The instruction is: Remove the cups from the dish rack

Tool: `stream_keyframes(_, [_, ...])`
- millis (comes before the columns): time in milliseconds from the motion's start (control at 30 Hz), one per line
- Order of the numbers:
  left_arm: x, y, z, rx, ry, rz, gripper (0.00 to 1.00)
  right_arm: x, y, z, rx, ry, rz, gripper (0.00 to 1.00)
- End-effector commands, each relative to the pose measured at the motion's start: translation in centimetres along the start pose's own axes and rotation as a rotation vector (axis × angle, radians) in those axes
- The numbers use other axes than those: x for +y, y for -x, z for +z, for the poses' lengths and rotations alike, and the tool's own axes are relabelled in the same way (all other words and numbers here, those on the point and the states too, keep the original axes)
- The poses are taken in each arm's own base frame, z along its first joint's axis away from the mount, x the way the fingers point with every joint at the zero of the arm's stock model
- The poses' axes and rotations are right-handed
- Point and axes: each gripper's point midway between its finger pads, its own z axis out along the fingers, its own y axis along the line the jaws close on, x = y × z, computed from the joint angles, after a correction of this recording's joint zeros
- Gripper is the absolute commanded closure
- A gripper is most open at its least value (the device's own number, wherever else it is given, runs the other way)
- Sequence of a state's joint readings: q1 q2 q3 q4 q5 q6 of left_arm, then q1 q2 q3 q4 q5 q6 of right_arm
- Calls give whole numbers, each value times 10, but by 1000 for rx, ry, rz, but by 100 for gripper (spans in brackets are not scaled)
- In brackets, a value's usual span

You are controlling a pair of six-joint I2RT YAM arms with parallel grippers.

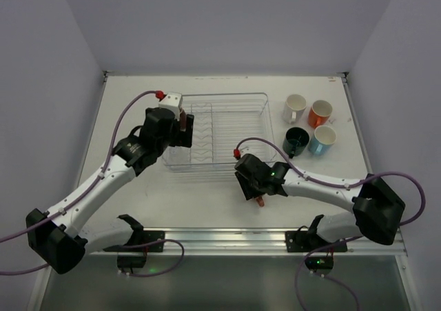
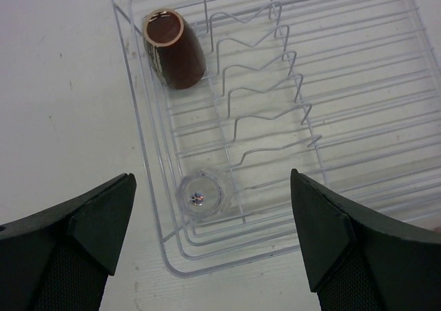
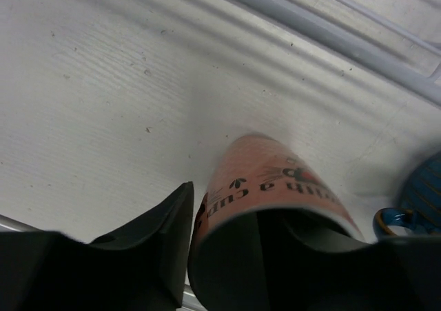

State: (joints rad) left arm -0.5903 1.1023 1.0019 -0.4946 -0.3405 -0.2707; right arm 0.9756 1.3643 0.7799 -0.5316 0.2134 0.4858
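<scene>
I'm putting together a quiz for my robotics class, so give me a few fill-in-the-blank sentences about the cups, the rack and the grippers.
The mugs standing right of the dish rack number ____. The brown cup in the rack stands on its ____. The left gripper is ____. The pink cup sits between the fingers of the ____.
Missing words: four; rim; open; right gripper.

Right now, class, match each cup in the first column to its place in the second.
Cups:
1. brown tumbler
2. pinkish cup
3. orange mug

Places:
A. on the table, right of the dish rack
B. in the dish rack
C. between the fingers of the right end effector

Pairs: 1-B; 2-C; 3-A
</scene>
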Motion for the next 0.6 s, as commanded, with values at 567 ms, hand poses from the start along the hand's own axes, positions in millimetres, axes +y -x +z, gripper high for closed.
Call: stream_keyframes(567, [26, 66, 100, -114, 179, -287, 1, 21, 63, -110, -441, 304, 30, 37])
